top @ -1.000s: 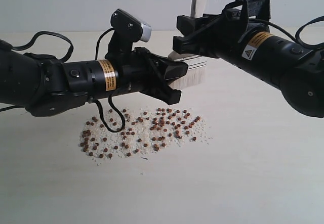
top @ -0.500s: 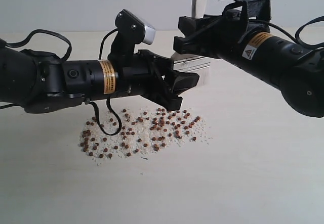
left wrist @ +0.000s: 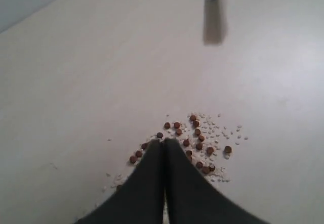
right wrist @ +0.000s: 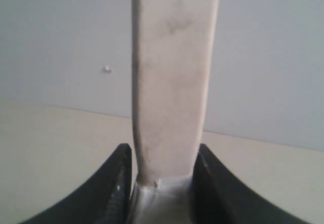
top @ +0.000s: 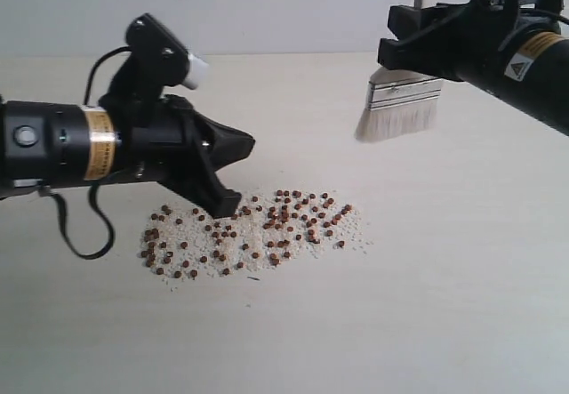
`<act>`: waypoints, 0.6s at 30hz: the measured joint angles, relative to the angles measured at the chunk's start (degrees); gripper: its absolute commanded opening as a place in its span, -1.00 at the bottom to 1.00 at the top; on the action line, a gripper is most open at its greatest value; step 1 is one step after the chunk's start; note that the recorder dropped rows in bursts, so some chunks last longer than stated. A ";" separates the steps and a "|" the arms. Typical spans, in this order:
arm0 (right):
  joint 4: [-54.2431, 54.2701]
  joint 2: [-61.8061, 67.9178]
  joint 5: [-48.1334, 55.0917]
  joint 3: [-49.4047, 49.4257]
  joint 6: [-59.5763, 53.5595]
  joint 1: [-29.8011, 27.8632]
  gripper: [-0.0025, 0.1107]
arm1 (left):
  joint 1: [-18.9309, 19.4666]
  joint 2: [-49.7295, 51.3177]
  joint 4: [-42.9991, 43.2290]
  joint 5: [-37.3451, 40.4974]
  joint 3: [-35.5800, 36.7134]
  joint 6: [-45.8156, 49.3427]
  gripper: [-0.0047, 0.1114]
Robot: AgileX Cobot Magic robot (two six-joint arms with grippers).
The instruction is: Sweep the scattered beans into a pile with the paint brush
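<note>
Handover done: the left gripper (left wrist: 164, 146), now clenched shut and empty, has drawn back above the scattered beans (top: 258, 229). The right gripper (top: 414, 52) clasps the paint brush (top: 400, 109), lifted well apart from them, sweeping not yet begun.

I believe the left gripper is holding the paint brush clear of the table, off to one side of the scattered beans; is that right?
Not quite: it is the right gripper that holds the paint brush, as the exterior view shows. The rest stands: the brush hangs clear of the table, off to one side of the scattered beans.
</note>
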 measured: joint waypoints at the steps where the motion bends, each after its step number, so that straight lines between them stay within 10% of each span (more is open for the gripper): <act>1: -2.90 -0.61 0.08 0.45 0.50 -0.67 -0.96 | 0.75 -2.14 -0.49 -0.68 1.73 0.09 -0.92; 8: -35.87 -3.30 -2.27 0.73 9.68 -2.53 -0.96 | 6.18 -18.46 -9.07 -8.58 15.17 5.31 -0.92; 18: -52.28 -2.46 -10.13 0.73 14.26 -2.57 -0.96 | 10.39 -50.91 -28.51 -13.53 36.75 15.70 -0.92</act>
